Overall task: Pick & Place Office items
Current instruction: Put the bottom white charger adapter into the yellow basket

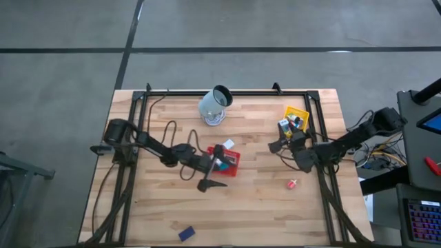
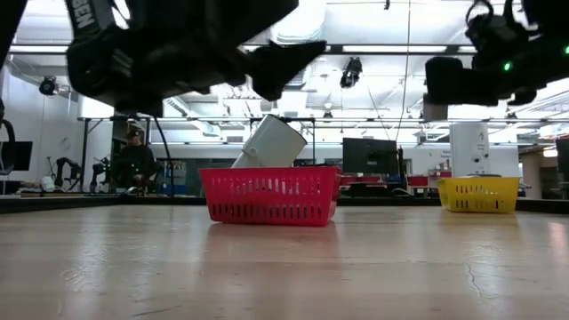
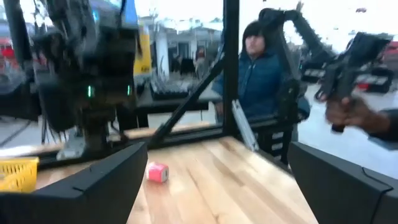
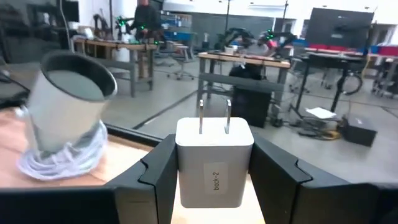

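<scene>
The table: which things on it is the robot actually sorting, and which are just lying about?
Part of the job:
white charger block, held in the right gripper
pink-red block
dark blue block
items in the red tray and yellow tray

Just lying about:
grey-white cup, tipped over on a white cable coil

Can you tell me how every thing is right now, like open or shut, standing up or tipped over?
left gripper: open, empty, beside the red tray.
right gripper: shut on the white plug block, prongs up.
cup: tilted, leaning on a white cord bundle.
red tray: upright, items inside.
yellow tray: upright, items inside.
pink block: loose on the table.
blue block: loose near the table's front edge.
</scene>
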You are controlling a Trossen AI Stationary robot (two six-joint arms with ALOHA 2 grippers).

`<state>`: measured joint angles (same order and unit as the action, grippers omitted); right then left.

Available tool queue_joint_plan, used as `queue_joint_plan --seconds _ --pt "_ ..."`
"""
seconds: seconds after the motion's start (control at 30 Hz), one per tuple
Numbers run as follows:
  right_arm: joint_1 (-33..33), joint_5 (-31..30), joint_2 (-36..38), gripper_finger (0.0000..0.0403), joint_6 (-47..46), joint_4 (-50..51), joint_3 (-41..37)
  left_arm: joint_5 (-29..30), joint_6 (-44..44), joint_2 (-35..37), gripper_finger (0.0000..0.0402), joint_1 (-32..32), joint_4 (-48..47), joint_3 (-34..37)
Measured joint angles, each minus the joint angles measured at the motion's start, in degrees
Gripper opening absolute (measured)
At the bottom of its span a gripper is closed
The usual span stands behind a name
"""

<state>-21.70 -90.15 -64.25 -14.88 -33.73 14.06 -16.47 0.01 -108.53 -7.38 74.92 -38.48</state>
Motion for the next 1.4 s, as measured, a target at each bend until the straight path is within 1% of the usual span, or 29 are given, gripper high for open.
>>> queue_joint_plan --seconds 0.07,0.13,0.3,0.5,0.57,0.67,0.73,0.8,0.83,1.0,1.07,1.13,1.2,1.27,1.4 --pt "1.54 0.17 -0.42 0.0155 -1.54 2.01 -0.34 0.3 0.0 1.15 0.0394 0.01 3.06 2.42" --pt "3.19 0.12 -0.78 0.0155 -1.86 1.87 -0.43 1.27 -0.05 2.08 0.0394 0.02 5.1 3.93" --pt "6.73 0.14 -0.98 0.0155 -0.76 1.92 -0.69 1.48 -0.63 3.36 0.0394 0.02 5.04 5.78" --pt "11.18 0.18 -1.0 0.0155 -0.54 1.96 -0.93 1.51 -1.15 3.54 0.0394 -0.02 5.03 5.97" --pt "12.72 1.89 -0.98 0.0155 -0.37 1.92 -0.95 1.51 -1.44 3.54 0.0394 -0.04 5.03 5.96" --pt "15.06 6.69 -0.98 0.0155 -2.03 2.8 -1.06 1.53 -1.83 3.54 0.0394 -0.08 4.82 5.96" --pt "16.33 10.0 -1.0 0.0155 -5.99 6.32 -1.08 1.63 -1.84 3.54 0.0394 -0.15 4.64 5.96" --pt "17.35 12.95 -1.02 0.0155 -12.62 12.84 -1.08 1.64 -1.84 3.54 0.0394 -0.2 4.27 5.96" --pt "18.01 14.19 -1.0 0.0155 -17.35 17.4 -1.04 1.64 -1.81 3.52 0.0394 -0.22 4.04 5.96" --pt "21.0 19.13 -1.13 0.0155 -46.27 47.23 0.39 1.64 -1.81 3.52 0.0394 -0.31 3.88 5.96" --pt "21.16 19.7 -1.15 0.0155 -54.05 54.29 0.6 1.64 -1.79 3.52 0.0394 -0.31 3.88 5.96" --pt "21.16 20.21 -1.13 0.0155 -57.61 57.01 0.62 1.64 -1.71 3.5 0.0394 -0.28 3.88 5.96" --pt "21.16 21.58 -1.11 0.0155 -58.18 57.28 0.62 1.7 -1.55 3.5 0.0394 -0.3 3.88 5.83" --pt "21.19 24.81 -1.26 0.0155 -58.31 57.59 0.49 1.73 -1.29 3.5 0.0394 -0.28 3.88 5.7" --pt "21.53 26.2 -1.18 0.0155 -58.17 57.5 0.61 1.88 -1.27 3.5 0.0394 -0.28 3.91 5.48"
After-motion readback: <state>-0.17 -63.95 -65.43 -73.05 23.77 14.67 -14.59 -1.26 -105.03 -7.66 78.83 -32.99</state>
